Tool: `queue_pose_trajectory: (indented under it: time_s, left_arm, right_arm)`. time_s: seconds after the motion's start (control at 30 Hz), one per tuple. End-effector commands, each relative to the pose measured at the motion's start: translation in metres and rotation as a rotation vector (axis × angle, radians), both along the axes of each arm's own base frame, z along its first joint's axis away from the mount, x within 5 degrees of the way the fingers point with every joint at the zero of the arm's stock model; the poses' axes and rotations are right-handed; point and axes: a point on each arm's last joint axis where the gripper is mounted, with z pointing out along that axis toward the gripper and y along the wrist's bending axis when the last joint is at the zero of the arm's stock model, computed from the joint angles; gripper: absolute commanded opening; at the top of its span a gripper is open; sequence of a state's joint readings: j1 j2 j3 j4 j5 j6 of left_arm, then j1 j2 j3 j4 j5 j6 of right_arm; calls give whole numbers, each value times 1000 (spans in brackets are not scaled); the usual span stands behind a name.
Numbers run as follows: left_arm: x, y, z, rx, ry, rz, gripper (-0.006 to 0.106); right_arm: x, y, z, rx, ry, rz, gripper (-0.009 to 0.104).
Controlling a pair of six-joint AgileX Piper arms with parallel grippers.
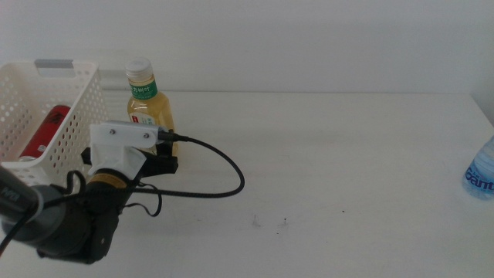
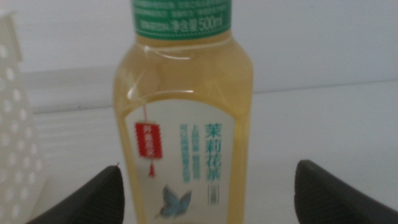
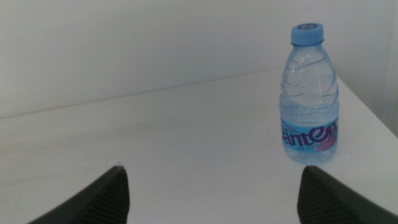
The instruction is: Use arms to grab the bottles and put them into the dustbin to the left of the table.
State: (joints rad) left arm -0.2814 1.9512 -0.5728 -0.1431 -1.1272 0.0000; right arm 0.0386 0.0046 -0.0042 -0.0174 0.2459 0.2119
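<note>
Left gripper (image 2: 205,193) has its jaws wide apart, with the yellow tea bottle (image 2: 183,118) standing upright between them on the white worktop (image 1: 347,154). Beside the bottle sits the white basket (image 1: 73,116), and a red can (image 1: 46,131) lies inside it. Right gripper (image 3: 211,193) is also spread apart, and the small water bottle (image 3: 309,93) stands ahead of it, off to one side.

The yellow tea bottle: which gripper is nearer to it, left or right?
Left. The left gripper is open with the yellow tea bottle between its jaws. The right gripper is open and faces the water bottle at the table's far right.
</note>
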Motion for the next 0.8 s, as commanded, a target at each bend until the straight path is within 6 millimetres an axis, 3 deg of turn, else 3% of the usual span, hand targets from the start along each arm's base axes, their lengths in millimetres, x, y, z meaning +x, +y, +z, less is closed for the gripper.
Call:
queue_pose_trajectory:
  time_s: [0.0,0.3,0.53,0.63,0.77]
  left_arm:
    - [10,0,-3,3,9,-1,94]
    - [39,5,-12,10,8,5,94]
    - [62,-3,-22,-2,5,-17,93]
    - [63,-3,-25,-14,20,-12,82]
    - [55,-3,-14,-16,16,-21,48]
  right_arm:
    - [0,-1,0,-6,-10,-8,86]
    - [0,-1,0,-6,-10,-8,86]
    - [0,-1,0,-6,-10,-8,86]
    - [0,-1,0,-6,-10,-8,86]
    - [0,-1,0,-6,-10,-8,86]
